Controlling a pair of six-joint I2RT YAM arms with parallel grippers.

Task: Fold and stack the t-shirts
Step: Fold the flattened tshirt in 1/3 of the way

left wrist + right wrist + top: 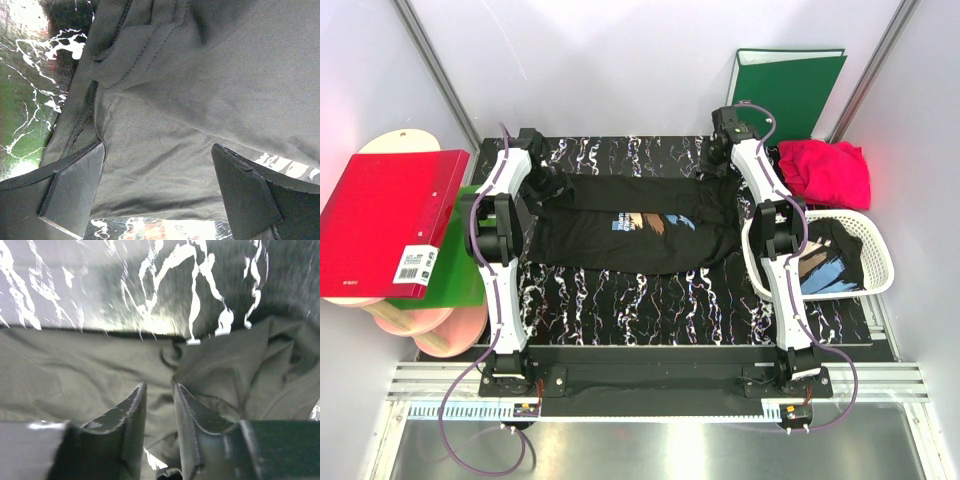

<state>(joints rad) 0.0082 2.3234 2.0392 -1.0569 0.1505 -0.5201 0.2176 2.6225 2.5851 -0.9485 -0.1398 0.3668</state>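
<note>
A black t-shirt (630, 235) with a tan, white and blue chest print lies spread across the marbled mat (650, 300). My left gripper (542, 185) (159, 150) hovers open over the shirt's left end (200, 75), its fingers wide apart with flat cloth between them. My right gripper (717, 165) (159, 386) is at the shirt's far right corner, its jaws nearly together and still closing over the black cloth (75, 375). A crimson-pink t-shirt (825, 170) lies bunched at the back right. Another black printed t-shirt (830, 265) sits in the basket.
A white lattice basket (876, 285) stands at the right edge. A green binder (790, 90) leans on the back wall. A red binder (385, 220), a second green binder (460, 270) and pink and tan round boards (430, 325) crowd the left side.
</note>
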